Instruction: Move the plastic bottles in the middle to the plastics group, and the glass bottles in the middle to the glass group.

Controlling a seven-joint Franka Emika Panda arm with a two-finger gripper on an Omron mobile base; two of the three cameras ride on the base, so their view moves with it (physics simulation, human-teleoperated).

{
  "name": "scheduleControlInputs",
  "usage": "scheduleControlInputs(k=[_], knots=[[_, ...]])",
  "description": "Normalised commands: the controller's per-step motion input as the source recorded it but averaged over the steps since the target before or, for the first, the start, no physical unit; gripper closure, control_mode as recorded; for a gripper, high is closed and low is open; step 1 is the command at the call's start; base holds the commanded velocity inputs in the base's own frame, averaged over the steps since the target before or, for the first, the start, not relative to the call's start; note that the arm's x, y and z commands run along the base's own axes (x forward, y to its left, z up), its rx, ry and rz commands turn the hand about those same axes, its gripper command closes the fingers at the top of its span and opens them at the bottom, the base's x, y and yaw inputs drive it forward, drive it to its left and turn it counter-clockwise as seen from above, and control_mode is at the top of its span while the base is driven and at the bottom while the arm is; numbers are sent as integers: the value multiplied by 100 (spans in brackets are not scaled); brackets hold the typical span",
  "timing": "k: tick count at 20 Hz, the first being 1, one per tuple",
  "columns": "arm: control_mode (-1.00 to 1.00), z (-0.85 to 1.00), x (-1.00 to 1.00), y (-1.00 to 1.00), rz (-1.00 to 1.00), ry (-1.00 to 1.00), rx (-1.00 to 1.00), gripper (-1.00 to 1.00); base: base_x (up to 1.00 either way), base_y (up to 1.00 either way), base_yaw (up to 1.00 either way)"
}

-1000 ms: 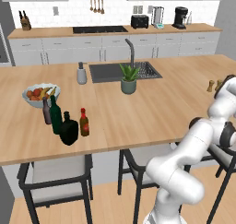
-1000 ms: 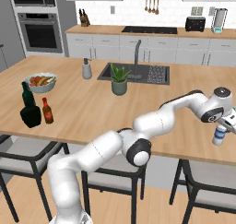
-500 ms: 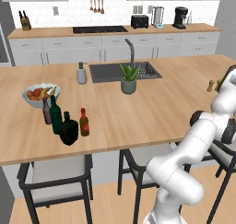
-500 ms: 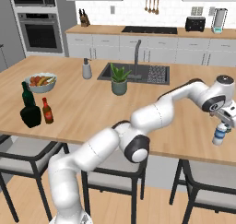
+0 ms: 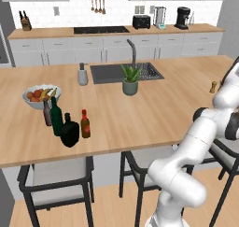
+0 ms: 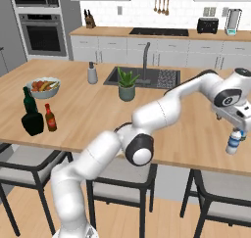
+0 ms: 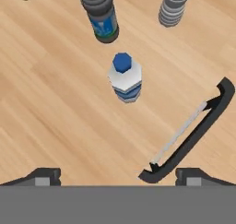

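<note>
At the counter's right end, the gripper (image 7: 118, 174), fingers spread and empty, hangs above a small blue-capped plastic bottle (image 7: 125, 80) standing among the plastics, while the squat black bottle (image 5: 70, 130) and red-capped bottle (image 5: 85, 124) already stand beside the wine bottle (image 5: 56, 116).

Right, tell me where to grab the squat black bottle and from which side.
Grip the squat black bottle by its short neck, coming straight down. It stands upright, its round body looks too wide to pinch easily, and the tall green bottle and the red-capped bottle crowd both sides, so a side approach would likely bump them.
</note>
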Motion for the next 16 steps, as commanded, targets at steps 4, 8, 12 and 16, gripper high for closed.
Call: scheduleControlInputs(k=[4, 8, 12, 16], knots=[[-100, -4, -49, 81, 0, 0, -5, -100, 0, 0, 0], [-100, -18, -50, 89, 0, 2, -12, -100, 0, 0, 0], [-100, -22, -53, 84, 0, 2, -15, -100, 0, 0, 0], [-100, -32, -59, 88, 1, 0, -24, -100, 0, 0, 0]])
